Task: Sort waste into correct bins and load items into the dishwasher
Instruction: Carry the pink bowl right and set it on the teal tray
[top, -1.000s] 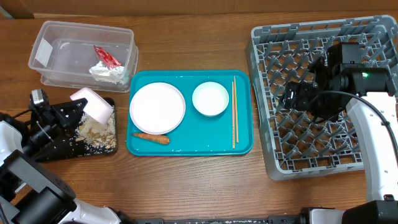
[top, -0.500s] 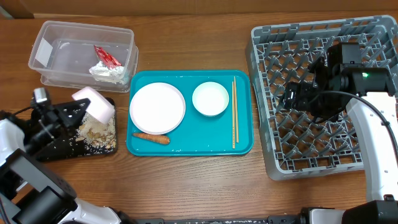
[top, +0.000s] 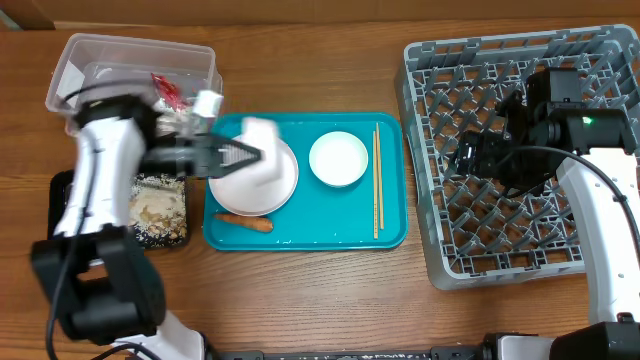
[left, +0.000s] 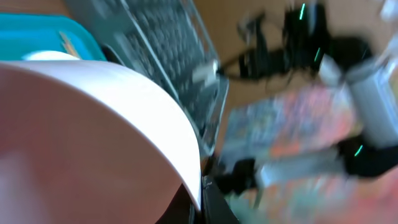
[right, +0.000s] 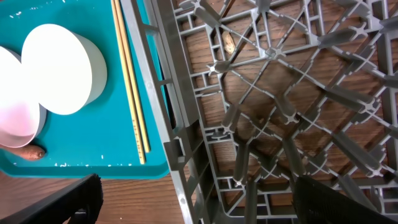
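My left gripper (top: 232, 153) is shut on a pinkish-white bowl (top: 262, 138) and holds it over the round plate (top: 250, 185) on the teal tray. In the blurred left wrist view the bowl (left: 81, 124) fills the left side. A second bowl (top: 338, 158), the chopsticks (top: 377, 180) and an orange carrot (top: 243, 222) lie on the tray. The black tray (top: 160, 215) holds beige scraps. The clear tub (top: 75, 70) holds the red wrapper (top: 166, 90) and tissue. My right gripper (top: 470, 155) is open and empty over the grey dish rack (top: 560, 250).
The teal tray (top: 300, 238) lies mid-table between the bins and the rack. The right wrist view shows the rack's left wall (right: 180, 149), the chopsticks (right: 132, 99) and the second bowl (right: 62, 68). My left arm reaches across the tub and the black tray.
My left arm has swung right from over the black tray to over the teal tray, carrying the bowl. The right arm has not moved.
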